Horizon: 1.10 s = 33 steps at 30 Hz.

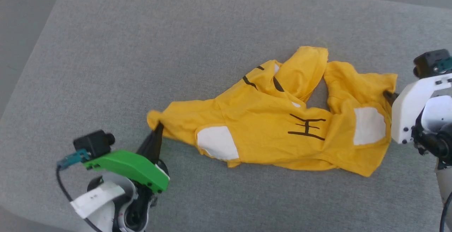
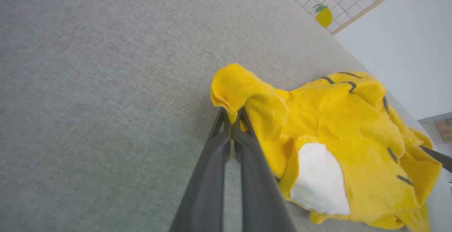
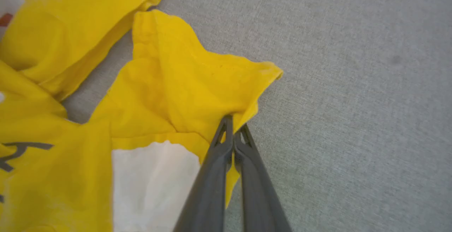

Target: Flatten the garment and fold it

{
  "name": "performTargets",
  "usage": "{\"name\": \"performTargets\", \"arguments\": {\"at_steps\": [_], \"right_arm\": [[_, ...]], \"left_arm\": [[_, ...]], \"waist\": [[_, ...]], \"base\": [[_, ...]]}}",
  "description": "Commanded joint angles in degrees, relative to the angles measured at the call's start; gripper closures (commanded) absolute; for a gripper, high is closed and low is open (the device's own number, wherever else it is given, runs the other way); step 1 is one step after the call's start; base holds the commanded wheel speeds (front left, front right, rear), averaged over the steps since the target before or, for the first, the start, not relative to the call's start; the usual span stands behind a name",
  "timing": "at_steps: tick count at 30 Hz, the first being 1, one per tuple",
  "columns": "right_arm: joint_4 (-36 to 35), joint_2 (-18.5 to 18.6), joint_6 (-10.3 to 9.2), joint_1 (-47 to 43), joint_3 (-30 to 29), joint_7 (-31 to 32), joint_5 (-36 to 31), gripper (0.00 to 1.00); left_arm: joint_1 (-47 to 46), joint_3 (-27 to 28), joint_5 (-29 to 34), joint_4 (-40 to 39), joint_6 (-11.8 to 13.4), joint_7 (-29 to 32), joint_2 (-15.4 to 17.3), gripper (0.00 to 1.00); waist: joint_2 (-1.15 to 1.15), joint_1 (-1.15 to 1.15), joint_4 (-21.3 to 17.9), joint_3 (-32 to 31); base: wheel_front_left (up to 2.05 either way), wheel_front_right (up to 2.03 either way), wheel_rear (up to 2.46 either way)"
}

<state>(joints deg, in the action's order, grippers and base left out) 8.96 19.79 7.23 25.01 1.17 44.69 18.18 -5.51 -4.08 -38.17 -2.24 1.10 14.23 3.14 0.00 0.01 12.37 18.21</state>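
Flattening is in hand: the T-shirt (image 1: 268,129) lies crumpled on the grey cushion (image 1: 141,48), left gripper (image 1: 158,128) clamped on its nine-o'clock tip, right gripper (image 1: 388,96) on its three-o'clock edge; next, probably an outward pull.

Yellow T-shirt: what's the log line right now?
left gripper: shut on yellow T-shirt corner | right gripper: shut on opposite edge | state: crumpled on gray fabric surface

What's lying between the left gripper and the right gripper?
The crumpled garment, its ends pinched by the left gripper and right gripper, seen in the head view.
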Motion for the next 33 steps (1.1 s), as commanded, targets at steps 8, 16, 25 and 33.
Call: {"name": "performTargets", "arguments": {"at_steps": [8, 16, 25, 33], "right_arm": [[-6.0, -7.4, 0.25, 7.1, -8.7, -1.6, 12.7, 1.00], [-4.4, -12.8, 0.25, 24.5, -14.4, 0.9, 14.4, 1.00], [8.7, -15.3, 0.25, 49.4, -15.0, -5.6, 1.4, 1.00], [18.4, -16.5, 0.25, 67.3, -17.8, -14.7, -4.9, 1.00]], "left_arm": [[-14.9, 3.4, -5.7, -3.2, -0.9, -2.1, 0.9, 1.00], [-39.5, 4.3, -1.1, 5.1, 1.8, 2.2, 8.0, 1.00], [-65.4, 2.3, 7.4, 22.8, 5.1, 0.2, 13.3, 1.00], [-80.8, 0.6, 13.1, 30.0, 6.7, -4.9, 16.3, 1.00]], "waist": [[0.00, -0.01, -5.2, -6.0], [0.00, -0.01, -9.8, -5.9], [0.00, -0.01, -14.8, 1.7], [0.00, -0.01, -16.7, 9.5]], "base": [[0.00, 0.00, 0.00], [0.00, 0.00, 0.00], [0.00, 0.00, 0.00], [0.00, 0.00, 0.00]]}}
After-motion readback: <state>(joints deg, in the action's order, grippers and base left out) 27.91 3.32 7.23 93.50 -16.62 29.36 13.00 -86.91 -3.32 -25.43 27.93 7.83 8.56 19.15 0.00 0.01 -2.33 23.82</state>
